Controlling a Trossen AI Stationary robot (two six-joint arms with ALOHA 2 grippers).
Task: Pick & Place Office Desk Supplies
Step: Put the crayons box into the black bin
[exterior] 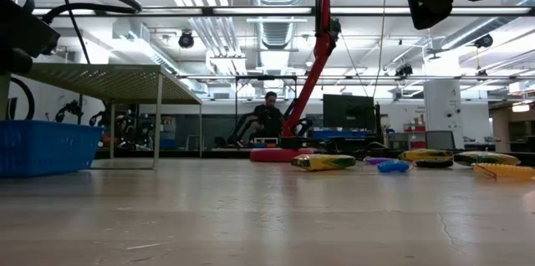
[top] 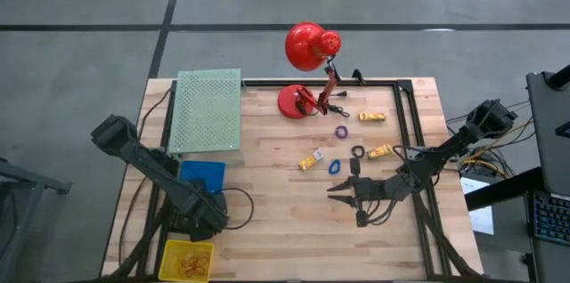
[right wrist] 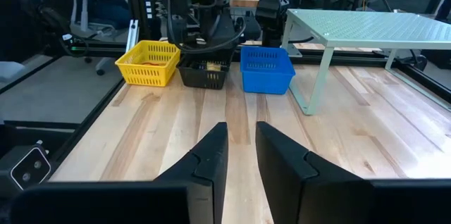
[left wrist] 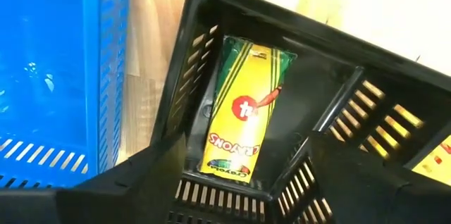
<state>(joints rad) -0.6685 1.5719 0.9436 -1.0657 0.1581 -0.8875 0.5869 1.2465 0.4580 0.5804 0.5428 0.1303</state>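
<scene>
A yellow-and-green crayon box [left wrist: 243, 108], its label reading "CRAYONS" upside down in the left wrist view, is lying flat in the slotted black plastic basket [left wrist: 366, 90] directly beneath the left claw [top: 207, 216], whose fingers are standing wide apart with nothing between them. That basket is sitting between a yellow mesh basket [right wrist: 148, 63] and a blue slotted basket [right wrist: 266, 68] along the near left edge of the pale butcher-block table [top: 267, 212], leaving a broad stretch of bare wood open across the middle. The right claw [top: 338, 190] is hovering above the right half of the table, its two dark fingers [right wrist: 211, 155] nearly together with only a narrow gap and nothing in it. Just beyond it, the loose supplies are lying scattered: a blue ring [top: 335, 166], a black ring [top: 358, 151], a purple ring [top: 341, 132], and small yellow packets [top: 310, 160] near them, with another yellow packet [top: 372, 117] closer to the far edge. A pale green perforated metal shelf [top: 207, 109] is standing at the far left, and a glossy red desk lamp [top: 307, 52] is rising from its round base at the far edge.
</scene>
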